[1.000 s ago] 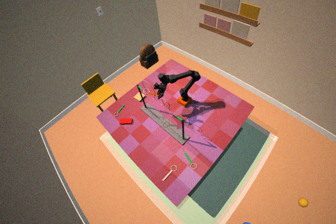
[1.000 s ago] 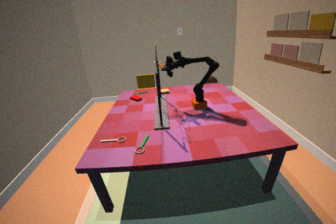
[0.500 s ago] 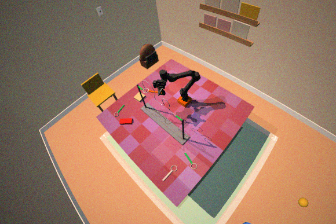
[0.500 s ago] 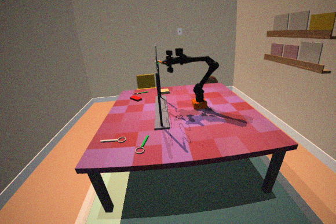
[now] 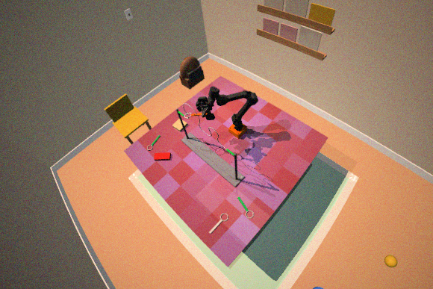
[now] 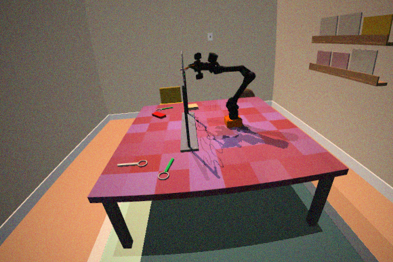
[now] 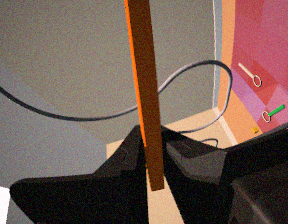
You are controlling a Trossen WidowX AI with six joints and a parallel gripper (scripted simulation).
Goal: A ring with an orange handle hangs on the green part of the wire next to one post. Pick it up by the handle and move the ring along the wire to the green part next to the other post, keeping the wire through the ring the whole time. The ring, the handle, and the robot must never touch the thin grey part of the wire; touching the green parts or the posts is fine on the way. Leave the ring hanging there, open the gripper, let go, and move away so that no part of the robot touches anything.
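The gripper (image 5: pixel 204 113) (image 6: pixel 191 66) (image 7: pixel 145 129) is clamped on the orange handle (image 5: pixel 195 114) (image 6: pixel 186 68) (image 7: pixel 146 75). Beyond the fingertips, the ring (image 5: pixel 184 116) is at the handle's far end, near the post on the yellow chair's (image 5: pixel 131 122) (image 6: pixel 170 95) side (image 5: pixel 183 124). Whether it lies over the green sleeve (image 5: pixel 181 113) or the adjoining grey wire (image 5: pixel 199 124) (image 6: pixel 182 58) (image 7: pixel 85 119) cannot be determined. The opposite post (image 5: pixel 236 166) (image 6: pixel 186 112) and its green sleeve (image 5: pixel 231 152) are well apart from the ring.

Caution: a handle rotation out of step with the wire's bends could bring the ring's inner edge onto grey wire. Wrist travel into a loop could cause finger or handle contact. Slip in the narrow grip could tilt the ring.

The wrist view shows the handle crossing in front of the wire but omits the ring; clearance is not measurable there. The top view shows ring and both sleeves; the exterior view compresses the wire nearly edge-on.
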